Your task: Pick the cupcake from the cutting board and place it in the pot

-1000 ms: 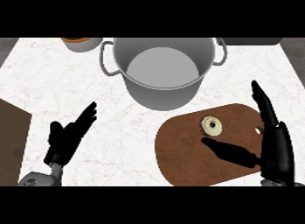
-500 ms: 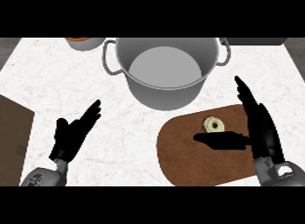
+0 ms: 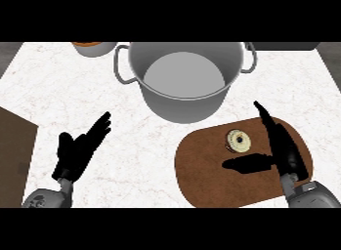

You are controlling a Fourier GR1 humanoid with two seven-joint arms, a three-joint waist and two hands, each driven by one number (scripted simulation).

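A small pale cupcake (image 3: 239,140) sits on the brown oval cutting board (image 3: 209,176) at the lower right. My right hand (image 3: 280,141) hovers over the board just right of the cupcake, fingers straight and pointing away, thumb stretched left below the cupcake; it holds nothing. The big grey pot (image 3: 183,78) with two side handles stands behind the board, at the top centre. My left hand (image 3: 79,152) rests open at the lower left, fingers up, over the white counter.
A small bowl with something orange inside (image 3: 94,47) is at the back left beside the pot. A dark brown surface (image 3: 7,156) borders the counter's left edge. The white marble counter (image 3: 72,93) lies between my left hand and the pot.
My right hand has moved left and forward over the board, closing in beside the cupcake. The left hand stays almost where it was.
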